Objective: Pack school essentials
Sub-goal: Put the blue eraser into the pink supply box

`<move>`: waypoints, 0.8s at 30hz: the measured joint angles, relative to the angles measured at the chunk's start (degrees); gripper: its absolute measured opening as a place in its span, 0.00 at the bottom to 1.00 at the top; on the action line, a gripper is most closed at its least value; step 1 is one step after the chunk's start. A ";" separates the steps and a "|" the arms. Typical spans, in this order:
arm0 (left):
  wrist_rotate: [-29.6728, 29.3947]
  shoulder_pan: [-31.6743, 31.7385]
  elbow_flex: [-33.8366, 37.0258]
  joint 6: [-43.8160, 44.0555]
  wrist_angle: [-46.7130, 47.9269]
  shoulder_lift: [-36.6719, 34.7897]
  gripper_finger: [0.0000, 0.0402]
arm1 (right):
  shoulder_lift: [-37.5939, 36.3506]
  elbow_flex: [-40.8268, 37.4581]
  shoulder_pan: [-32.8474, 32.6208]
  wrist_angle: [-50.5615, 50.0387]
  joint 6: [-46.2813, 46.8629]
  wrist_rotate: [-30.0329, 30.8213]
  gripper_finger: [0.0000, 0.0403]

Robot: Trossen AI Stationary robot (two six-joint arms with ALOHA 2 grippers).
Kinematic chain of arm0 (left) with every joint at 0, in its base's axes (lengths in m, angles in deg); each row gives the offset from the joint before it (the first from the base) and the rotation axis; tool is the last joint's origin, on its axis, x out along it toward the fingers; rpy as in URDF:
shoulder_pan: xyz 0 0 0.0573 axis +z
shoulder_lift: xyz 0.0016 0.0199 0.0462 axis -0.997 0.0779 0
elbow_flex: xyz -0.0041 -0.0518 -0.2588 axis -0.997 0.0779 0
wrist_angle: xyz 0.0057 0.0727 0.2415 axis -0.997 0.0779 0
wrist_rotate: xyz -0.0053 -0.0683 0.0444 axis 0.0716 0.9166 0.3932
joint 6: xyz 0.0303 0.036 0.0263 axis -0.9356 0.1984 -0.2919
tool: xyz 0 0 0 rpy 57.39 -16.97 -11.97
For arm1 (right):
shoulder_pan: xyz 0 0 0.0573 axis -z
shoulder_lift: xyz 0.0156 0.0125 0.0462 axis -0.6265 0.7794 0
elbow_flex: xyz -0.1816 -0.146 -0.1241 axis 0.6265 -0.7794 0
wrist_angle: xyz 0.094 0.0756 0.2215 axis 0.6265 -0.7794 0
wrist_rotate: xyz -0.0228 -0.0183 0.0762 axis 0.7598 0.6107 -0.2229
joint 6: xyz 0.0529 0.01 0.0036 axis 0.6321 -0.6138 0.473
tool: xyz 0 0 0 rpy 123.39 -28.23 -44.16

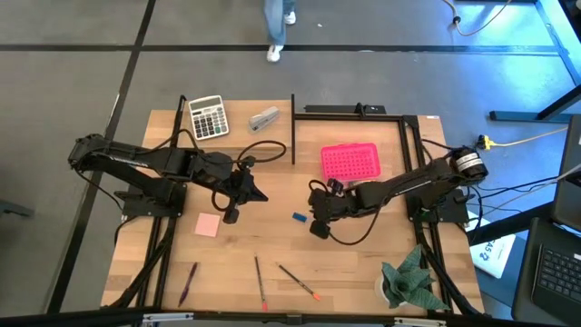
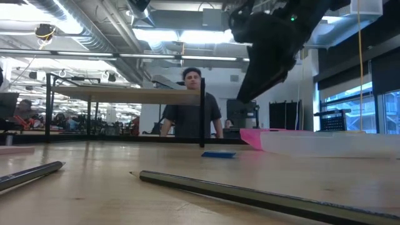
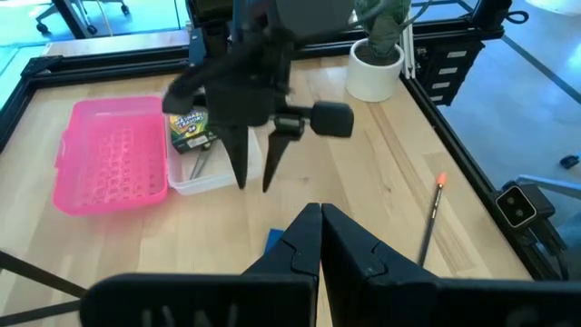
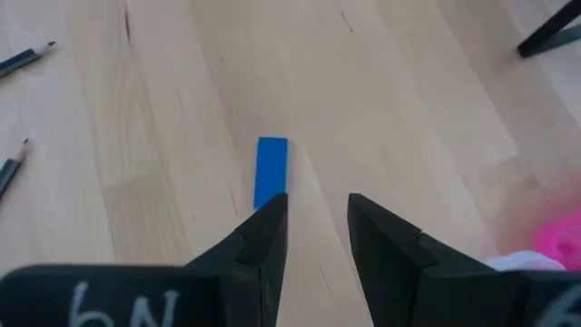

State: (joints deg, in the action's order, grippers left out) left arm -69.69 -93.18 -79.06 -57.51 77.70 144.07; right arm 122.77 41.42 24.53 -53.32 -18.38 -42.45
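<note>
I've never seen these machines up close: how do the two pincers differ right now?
The left pincer is shut tight, fingers pressed together; the right pincer stands a little open, empty. The right pincer hangs just beside the blue eraser, while the left pincer hovers over bare table near the pink pad. Both are dark, two-fingered and hold nothing.

We see a light wooden tabletop (image 1: 354, 259). On it lie a calculator (image 1: 208, 116) and grey stapler (image 1: 264, 119) at the far edge, a pink lidded box (image 1: 349, 163), a small blue eraser (image 1: 299, 217) mid-table, a pale pink note pad (image 1: 208, 225), three pencils (image 1: 260, 282) along the near edge, and a potted plant (image 1: 406, 282).
</note>
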 joint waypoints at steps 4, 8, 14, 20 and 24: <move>0.00 -0.01 0.00 -0.01 0.00 0.00 0.00 | -0.80 0.00 0.00 0.51 0.48 -0.49 0.29; 0.00 0.01 0.00 -0.02 -0.02 0.00 0.00 | -0.55 0.00 0.04 0.56 2.62 -1.71 0.29; -0.01 0.01 0.00 -0.02 -0.02 0.00 0.00 | 1.47 -0.02 0.22 1.95 1.55 -4.48 0.30; -0.01 0.01 -0.02 0.00 -0.14 0.00 0.00 | 4.69 -0.04 0.22 6.57 -2.27 -9.02 0.38; 0.00 -0.01 -0.02 0.00 -0.06 0.00 0.00 | 4.73 -0.04 0.20 9.21 -4.51 -9.35 0.48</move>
State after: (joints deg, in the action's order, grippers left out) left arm -69.69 -93.19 -79.08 -57.51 77.64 144.07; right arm 127.50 41.38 24.73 -44.12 -22.89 -51.80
